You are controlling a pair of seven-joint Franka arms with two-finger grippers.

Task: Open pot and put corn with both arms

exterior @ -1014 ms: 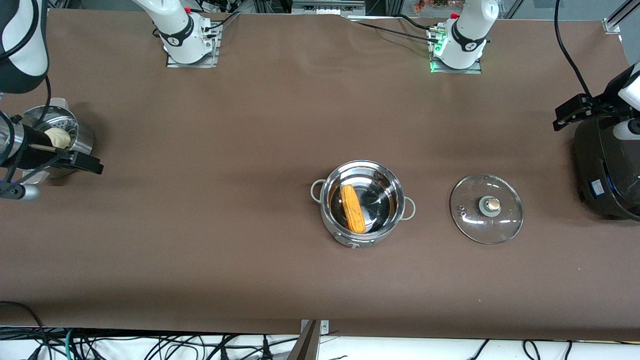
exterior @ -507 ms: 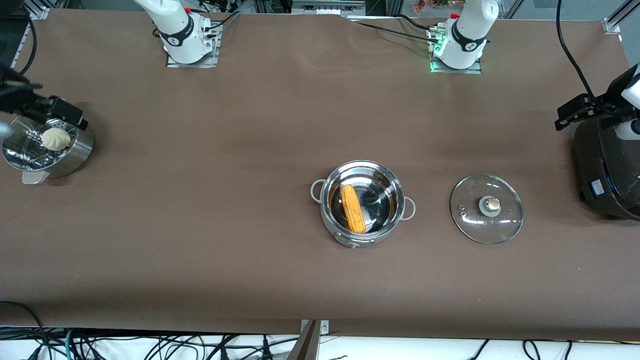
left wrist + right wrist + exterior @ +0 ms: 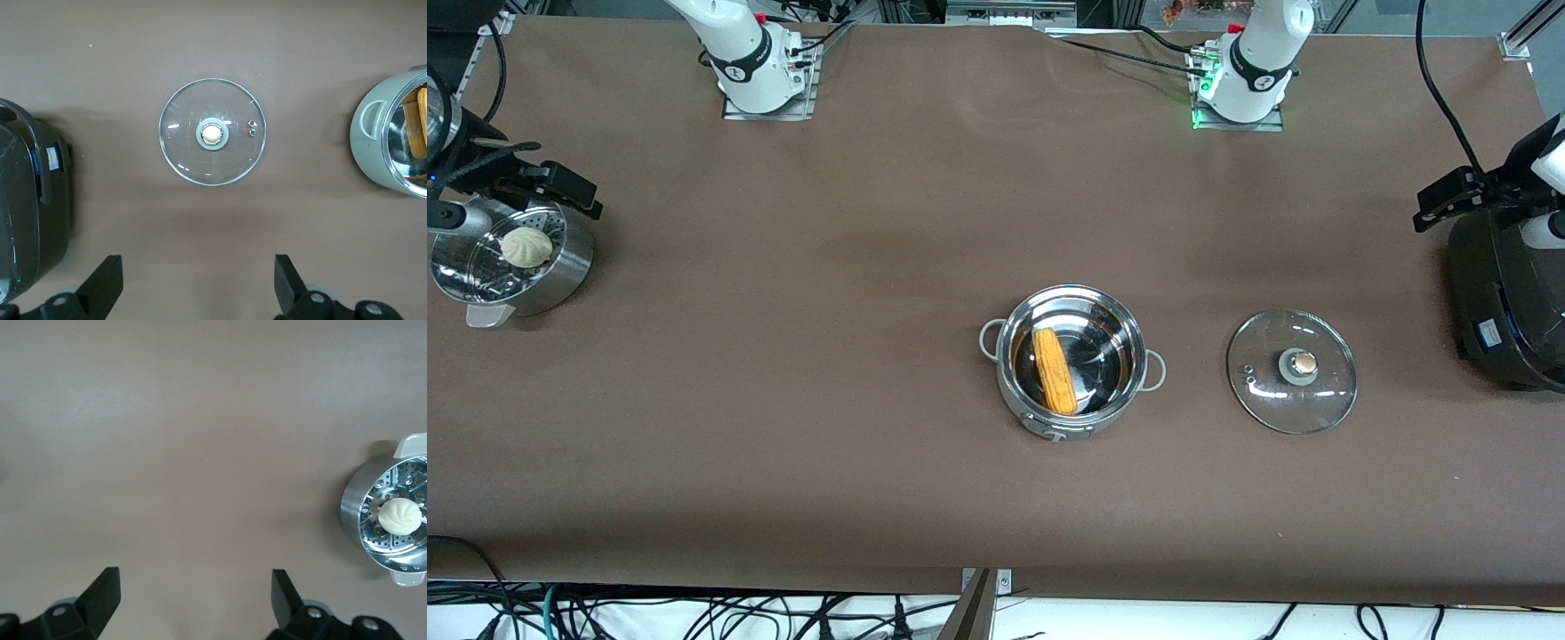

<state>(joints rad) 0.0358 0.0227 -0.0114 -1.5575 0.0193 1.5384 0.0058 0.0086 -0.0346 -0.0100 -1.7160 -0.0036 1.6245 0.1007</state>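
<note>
The steel pot [image 3: 1005, 369] stands open at mid-table, and the yellow-orange corn [image 3: 1054, 371] lies inside it. Its glass lid [image 3: 1291, 371] lies flat on the table beside it, toward the left arm's end. The left wrist view shows the lid [image 3: 212, 132], the pot's wall [image 3: 373, 143] and a bit of corn [image 3: 418, 123]. My left gripper [image 3: 198, 283] is open and empty, up high; its hand [image 3: 1449, 197] is by the rice cooker. My right gripper [image 3: 193, 600] is open and empty over bare table; its hand [image 3: 511, 173] is beside the steamer pot.
A steel steamer pot [image 3: 560, 267] with a white bun [image 3: 526, 246] stands at the right arm's end and also shows in the right wrist view [image 3: 353, 513]. A big black rice cooker [image 3: 1507, 302] stands at the left arm's end and also shows in the left wrist view [image 3: 30, 207].
My right arm has swung from over the steamer pot toward the robots' side of it. The left arm, pot, corn and lid have not moved.
</note>
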